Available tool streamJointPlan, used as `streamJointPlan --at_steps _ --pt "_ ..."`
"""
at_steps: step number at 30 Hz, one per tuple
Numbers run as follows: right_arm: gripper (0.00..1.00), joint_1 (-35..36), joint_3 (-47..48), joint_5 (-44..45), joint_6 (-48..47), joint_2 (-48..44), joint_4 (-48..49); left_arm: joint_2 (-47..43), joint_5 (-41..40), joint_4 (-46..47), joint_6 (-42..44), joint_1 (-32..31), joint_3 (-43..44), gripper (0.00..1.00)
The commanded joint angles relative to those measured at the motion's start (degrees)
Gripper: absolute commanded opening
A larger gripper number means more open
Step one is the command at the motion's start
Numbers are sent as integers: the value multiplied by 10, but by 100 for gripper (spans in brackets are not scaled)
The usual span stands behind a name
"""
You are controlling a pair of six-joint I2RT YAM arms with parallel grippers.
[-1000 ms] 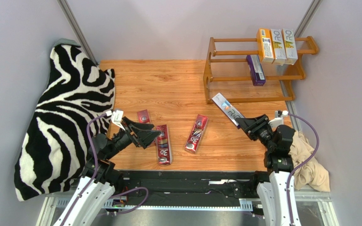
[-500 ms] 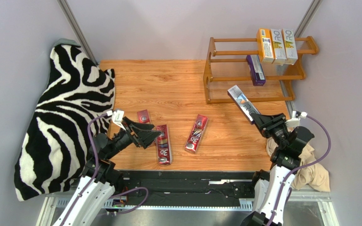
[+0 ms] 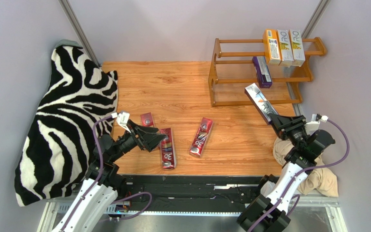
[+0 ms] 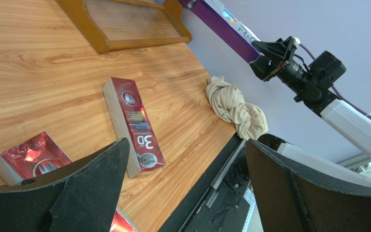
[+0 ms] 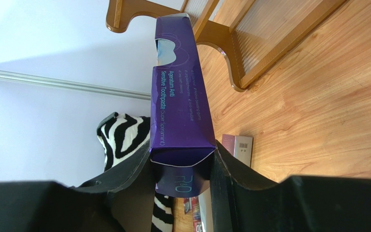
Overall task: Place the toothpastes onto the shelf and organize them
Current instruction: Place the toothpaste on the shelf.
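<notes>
Your right end effector [image 3: 280, 123] closed on purple toothpaste carton [image 3: 261, 101], right of frame. Carton tip at lowest tier of shelf [image 3: 216, 72]; touching or not, cannot tell. Your left end effector [image 3: 156, 140] wide open, holds nothing, above red cartons [image 3: 167, 148] on table [image 3: 173, 87], lower centre. Four other cartons [image 3: 284, 47] on shelf, upper right.

**Top external view:** set high behind the arm bases [image 3: 103, 186], looking down and forward over the wooden table [image 3: 173, 92] to the shelf [image 3: 265, 72] at far right.

**Left wrist view:** well above the tabletop, facing rightward between its own fingers [image 4: 81, 193] toward the right arm [image 4: 352, 128].

**Right wrist view:** sighted closely along the purple carton [image 5: 180, 111], facing the shelf's foot.

All three views share the shelf and the purple carton.
</notes>
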Motion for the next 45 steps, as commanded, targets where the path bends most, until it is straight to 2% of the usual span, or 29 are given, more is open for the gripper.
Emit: streamJointPlan --at_steps 1,17,26,31,36,45 --pt "12 -27 44 -43 16 4 51 4 3 9 16 0 -4 98" --pt "10 -106 70 -44 31 59 60 9 2 -4 46 0 -2 98" --pt "10 -110 84 -52 134 100 186 26 -16 -14 75 0 12 98" --pt "10 -112 131 -43 69 103 83 36 -27 -20 87 -3 20 98" --pt "9 -121 139 -28 1 101 4 20 -64 -36 103 -51 13 98" --pt "9 -125 145 -15 -55 124 -49 14 -70 -44 105 -59 20 98"
